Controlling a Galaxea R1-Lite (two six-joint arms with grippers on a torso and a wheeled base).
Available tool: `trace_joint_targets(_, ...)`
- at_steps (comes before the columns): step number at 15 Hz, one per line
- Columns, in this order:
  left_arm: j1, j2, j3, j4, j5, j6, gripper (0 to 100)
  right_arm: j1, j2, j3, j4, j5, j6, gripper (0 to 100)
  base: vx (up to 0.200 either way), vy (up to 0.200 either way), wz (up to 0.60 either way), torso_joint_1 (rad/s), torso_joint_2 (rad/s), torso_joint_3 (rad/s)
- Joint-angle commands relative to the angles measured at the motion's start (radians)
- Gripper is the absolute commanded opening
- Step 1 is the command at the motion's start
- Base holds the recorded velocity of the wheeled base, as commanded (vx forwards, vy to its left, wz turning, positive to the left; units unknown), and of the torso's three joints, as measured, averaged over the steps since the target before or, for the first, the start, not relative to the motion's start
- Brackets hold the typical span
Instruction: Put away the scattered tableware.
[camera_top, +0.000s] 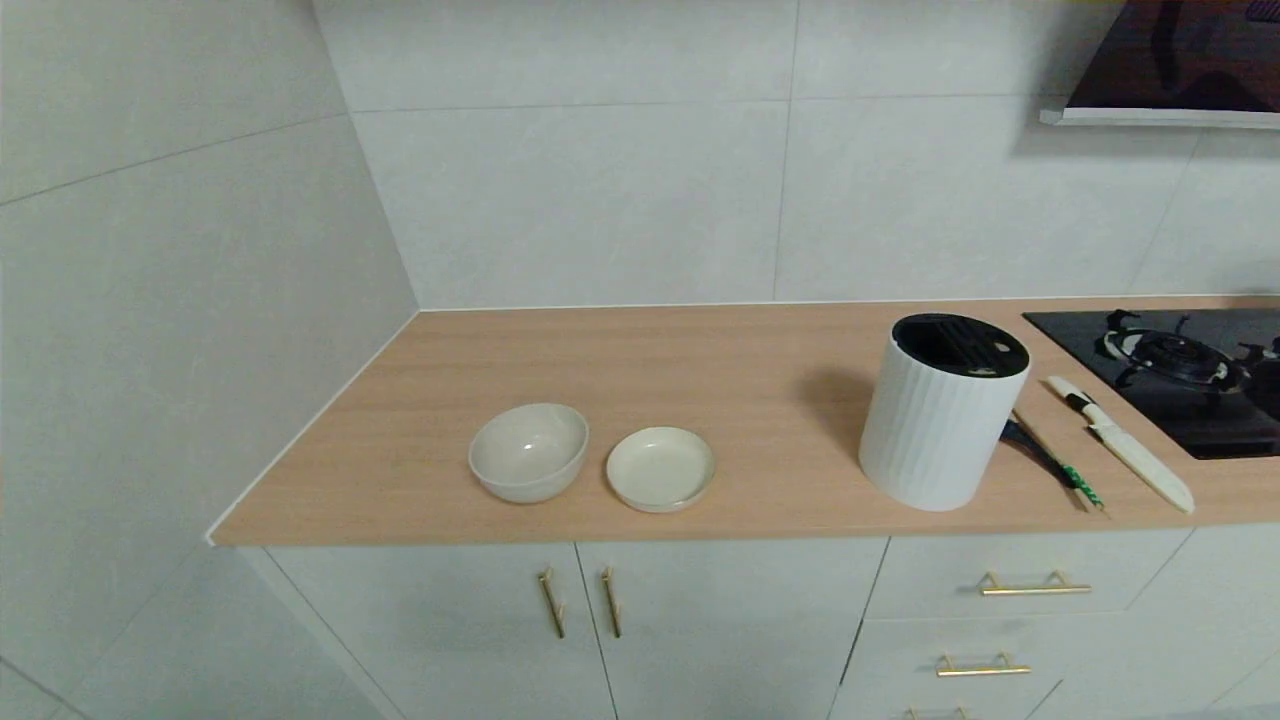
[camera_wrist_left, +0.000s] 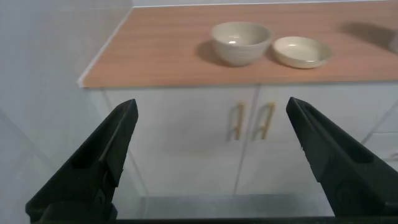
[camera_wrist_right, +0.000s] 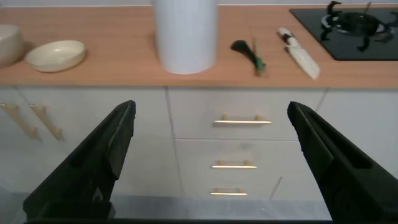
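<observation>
On the wooden counter (camera_top: 700, 360) stand a cream bowl (camera_top: 529, 451) (camera_wrist_left: 240, 42) and, just right of it, a shallow cream dish (camera_top: 660, 467) (camera_wrist_left: 302, 51) (camera_wrist_right: 55, 55). A white ribbed utensil holder with a black slotted top (camera_top: 943, 410) (camera_wrist_right: 185, 34) stands further right. Beside it lie a black-handled utensil with a green tip (camera_top: 1055, 466) (camera_wrist_right: 250, 54) and a white knife (camera_top: 1125, 444) (camera_wrist_right: 298, 53). My left gripper (camera_wrist_left: 211, 155) is open, low in front of the cabinet doors. My right gripper (camera_wrist_right: 211, 155) is open in front of the drawers.
A black gas hob (camera_top: 1170, 370) (camera_wrist_right: 348, 28) occupies the counter's right end. Tiled walls close the back and left. Below are cabinet doors with gold handles (camera_top: 580, 603) (camera_wrist_left: 252, 120) and drawers with gold handles (camera_top: 1035, 586) (camera_wrist_right: 242, 120). A range hood (camera_top: 1170, 70) hangs upper right.
</observation>
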Motion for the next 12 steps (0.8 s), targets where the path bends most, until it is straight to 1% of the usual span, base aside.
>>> trace_joint_targets(1, 0.000, 0.000, 0.000, -0.001, 0.000, 0.000, 100, 0.000, 0.000, 0.000, 0.000, 0.000, 0.000, 100, 0.000, 0.200, 0.00, 0.002, 0.00, -0.002)
trace_joint_targets(10, 0.000, 0.000, 0.000, -0.001, 0.000, 0.000, 100, 0.000, 0.000, 0.000, 0.000, 0.000, 0.001, 100, 0.000, 0.200, 0.00, 0.003, 0.00, 0.002)
trace_joint_targets(12, 0.000, 0.000, 0.000, -0.001, 0.000, 0.000, 100, 0.000, 0.000, 0.000, 0.000, 0.002, 0.001, 100, 0.000, 0.000, 0.00, 0.000, 0.00, 0.000)
